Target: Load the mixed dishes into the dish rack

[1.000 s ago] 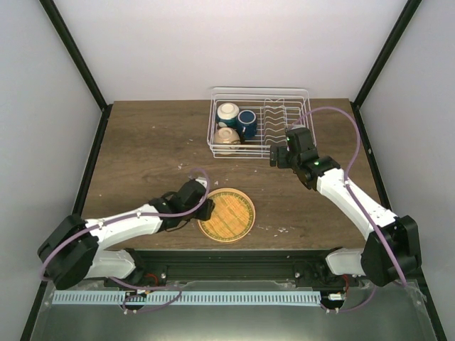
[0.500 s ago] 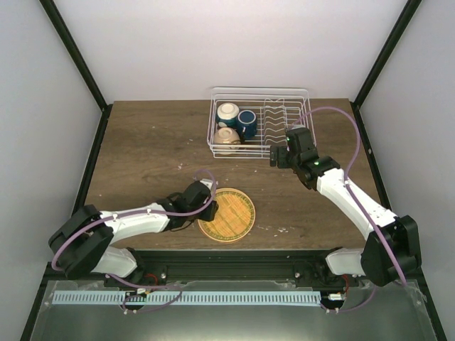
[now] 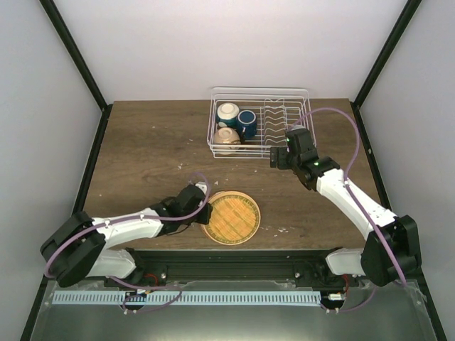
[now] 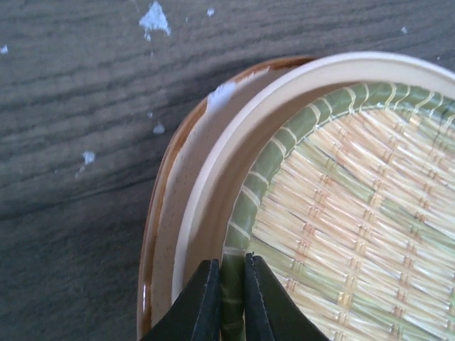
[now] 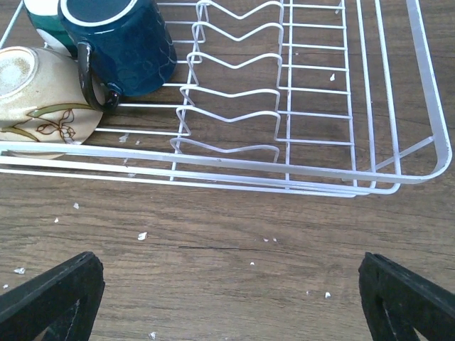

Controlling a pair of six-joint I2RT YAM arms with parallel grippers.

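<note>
Shows round orange plate with woven-pattern face [image 3: 231, 217] [image 4: 341, 213] on dark wooden table [image 3: 149, 149], near front edge, well apart from rack. Has left gripper [image 3: 205, 211] [image 4: 229, 264] clenched on plate's left rim, black fingers [image 4: 206, 302] almost together with thin green edge of woven face pinched between. Cannot tell whether plate lies flat or tips up. Puts rectangular white wire dish rack [image 3: 259, 89] [image 5: 429, 85] at far side of table, right of centre. Holds in rack's left part cream-white cup with teal outside [image 3: 228, 112] at back, cream-white bowl with leaf drawing [image 3: 227, 136] [image 5: 35, 92] on its side in front, small dark blue cup [image 3: 247, 122] [image 5: 121, 42] touching that bowl. Sets zigzag plate prongs [image 5: 227, 99] just right of cup. Keeps right gripper [image 3: 281, 155] [image 5: 227, 277] released, jaws spread wide, just in front of rack's near rail, above table. Shows white specks [image 5: 142, 235] scattered over wood.
</note>
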